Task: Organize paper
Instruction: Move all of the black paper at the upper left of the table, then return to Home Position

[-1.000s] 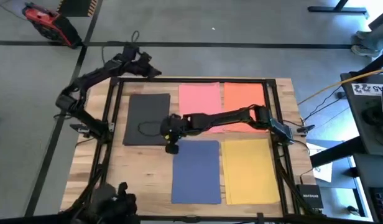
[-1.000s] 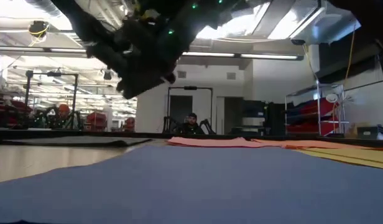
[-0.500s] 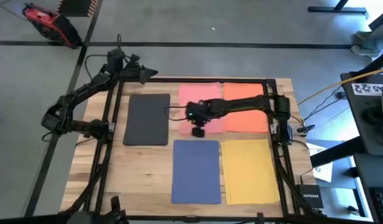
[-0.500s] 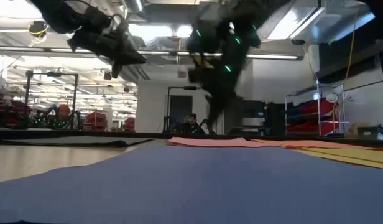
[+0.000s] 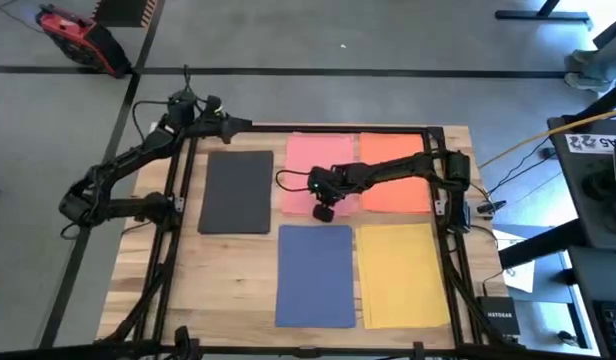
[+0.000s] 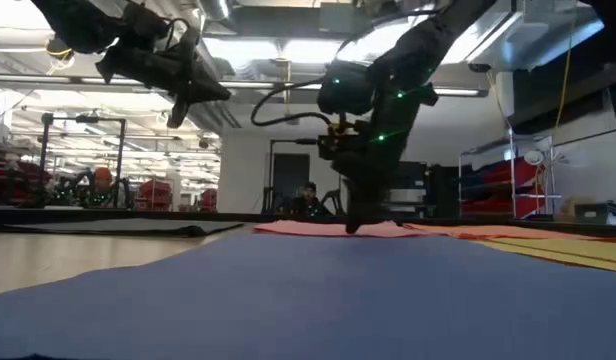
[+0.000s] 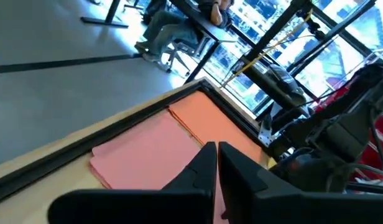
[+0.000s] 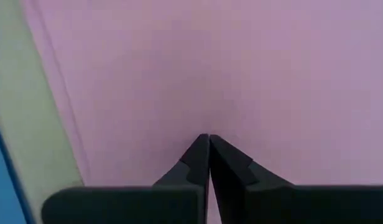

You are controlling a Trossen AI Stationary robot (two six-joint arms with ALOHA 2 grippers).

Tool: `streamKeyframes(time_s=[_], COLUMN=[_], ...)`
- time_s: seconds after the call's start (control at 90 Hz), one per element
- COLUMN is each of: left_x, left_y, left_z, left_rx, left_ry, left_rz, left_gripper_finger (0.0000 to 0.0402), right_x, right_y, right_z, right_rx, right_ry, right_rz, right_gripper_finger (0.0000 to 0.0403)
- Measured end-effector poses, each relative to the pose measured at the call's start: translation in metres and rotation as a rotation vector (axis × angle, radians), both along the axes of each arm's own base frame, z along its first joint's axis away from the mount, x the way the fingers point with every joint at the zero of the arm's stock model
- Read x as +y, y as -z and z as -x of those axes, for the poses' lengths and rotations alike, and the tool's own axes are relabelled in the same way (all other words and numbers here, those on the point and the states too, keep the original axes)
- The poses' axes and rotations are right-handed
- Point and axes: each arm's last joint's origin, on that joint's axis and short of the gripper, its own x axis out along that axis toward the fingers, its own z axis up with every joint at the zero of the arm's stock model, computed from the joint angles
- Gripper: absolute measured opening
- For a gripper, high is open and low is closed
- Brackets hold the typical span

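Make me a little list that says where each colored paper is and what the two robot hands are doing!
pink paper: far row, middle of table
orange-red paper: far row, right of pink
black paper: far left
blue paper: near row, in front of pink
yellow paper: near row, right of blue
right hand: fingers shut, tips down on the pink paper's near edge
left hand: fingers shut, raised above the table's far-left corner, holding nothing
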Motion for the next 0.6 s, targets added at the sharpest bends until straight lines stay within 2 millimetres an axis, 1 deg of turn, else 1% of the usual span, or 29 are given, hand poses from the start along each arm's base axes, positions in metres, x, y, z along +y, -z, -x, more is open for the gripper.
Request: streamKeyframes(time_s=[0.133, 0.233, 0.4, 0.544, 0.6], left_x=[0.0, 0.0, -0.005, -0.013, -0.017], left_y=[0.0, 0.0, -0.004, -0.009, -0.011], left_z=[0.0, 0.0, -0.004, -0.016, -0.022], left_rx=[-0.001, -0.004, -0.018, -0.045, -0.047], left_ry=[-0.001, 0.001, 0.026, 0.059, 0.062], left_rz=[0.007, 0.006, -0.018, -0.06, -0.09], left_gripper_finger=[0.0, 0.0, 0.0, 0.0, 0.0], right_x=[0.0, 0.0, 0.001, 0.003, 0.006], right_y=[0.0, -0.006, -0.032, -0.061, -0.071], right_z=[0.0, 0.001, 0.004, 0.01, 0.016], right_rx=[-0.005, -0.017, -0.094, -0.164, -0.203], right_ry=[0.002, -0.001, -0.017, -0.056, -0.077], right_rz=[0.001, 0.005, 0.027, 0.059, 0.074], right_gripper_finger=[0.0, 0.0, 0.0, 0.0, 0.0])
